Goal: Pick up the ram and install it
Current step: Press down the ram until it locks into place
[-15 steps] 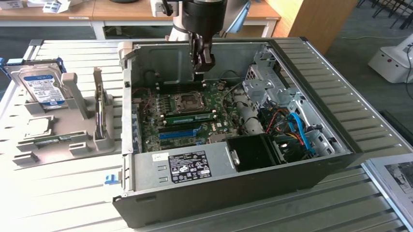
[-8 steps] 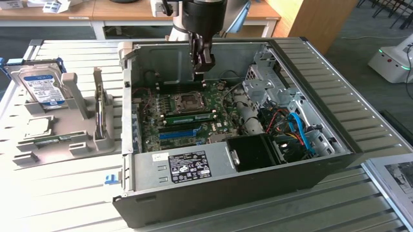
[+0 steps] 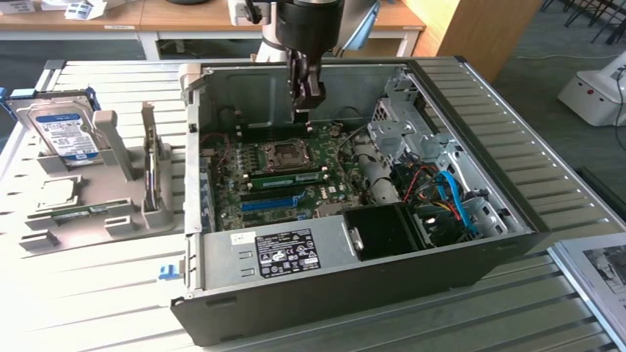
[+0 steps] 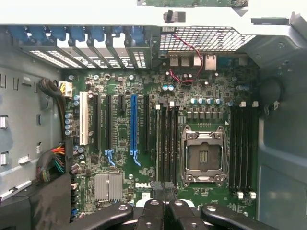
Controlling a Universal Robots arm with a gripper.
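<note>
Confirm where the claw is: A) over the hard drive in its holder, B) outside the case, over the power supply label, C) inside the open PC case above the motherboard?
C: the claw hangs inside the open case, above the motherboard near the CPU socket.

I see the open computer case (image 3: 470,220) walling the motherboard (image 3: 284,176) on all sides; entry is from above only. At the exterior frame's centre right, the drive cage (image 3: 406,128) and cable bundle (image 3: 445,198) crowd that side. At lower centre the power supply (image 3: 284,253) blocks the near edge. My gripper (image 3: 307,110), fingers closed, hangs inside at upper centre above the empty processor socket (image 3: 286,152). One ram (image 3: 286,178) stands seated just below the socket, narrowing that lane.
</note>
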